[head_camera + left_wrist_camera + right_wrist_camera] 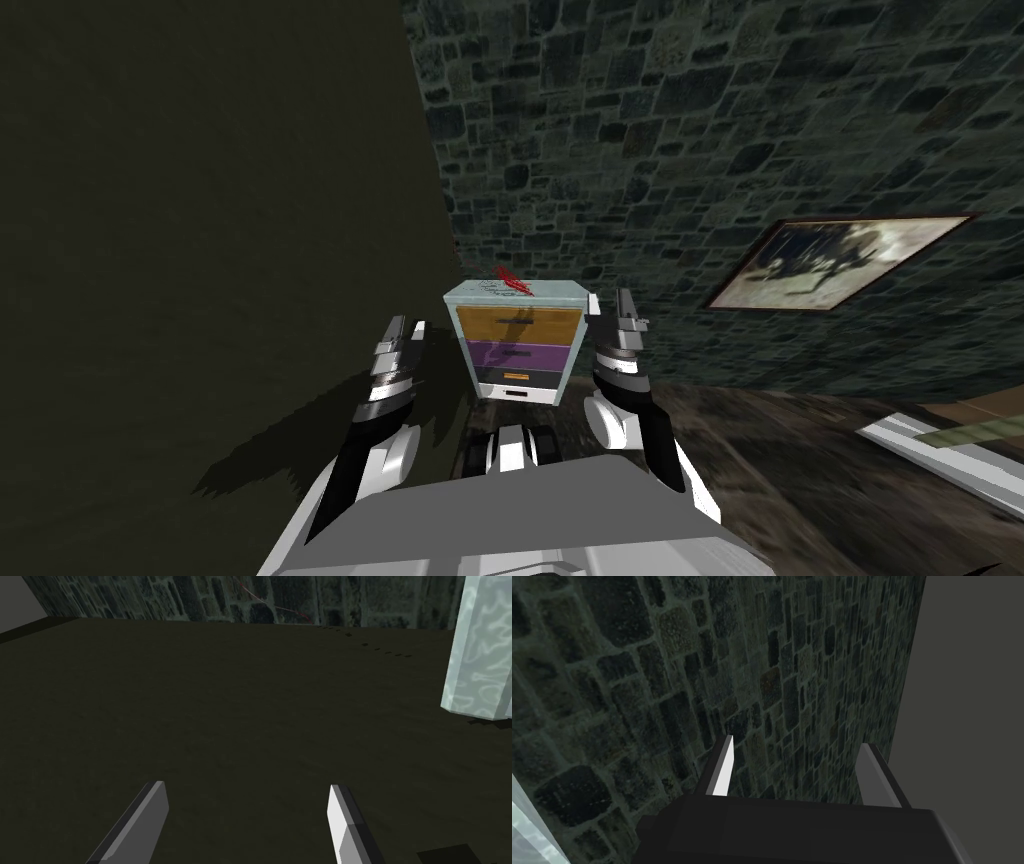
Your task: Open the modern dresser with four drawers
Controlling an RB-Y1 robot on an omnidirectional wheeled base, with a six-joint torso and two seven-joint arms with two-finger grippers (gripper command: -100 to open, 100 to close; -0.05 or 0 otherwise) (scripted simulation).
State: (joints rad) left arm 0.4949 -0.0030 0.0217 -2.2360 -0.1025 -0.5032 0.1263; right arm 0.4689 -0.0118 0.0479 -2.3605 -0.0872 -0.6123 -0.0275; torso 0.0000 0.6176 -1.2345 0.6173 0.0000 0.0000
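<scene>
The small dresser [515,340] stands against the stone wall straight ahead. It has a pale marbled top and four drawer fronts: tan, purple, dark grey and white, all flush. A red object [512,282] lies on its top. My left gripper [405,325] hangs left of the dresser, and my right gripper [627,298] is raised beside its right top corner. In the left wrist view the left gripper [247,786] is open over a dark flat surface, with the dresser's pale side [475,651] off to one side. The right gripper [797,741] is open, nothing between its fingers, with the dresser's pale corner [527,831] beside it.
A plain dark wall [200,250] runs close along my left. A framed picture [835,262] hangs on the stone wall [700,120] to the right. A pale flat object [940,450] lies on the floor at the lower right.
</scene>
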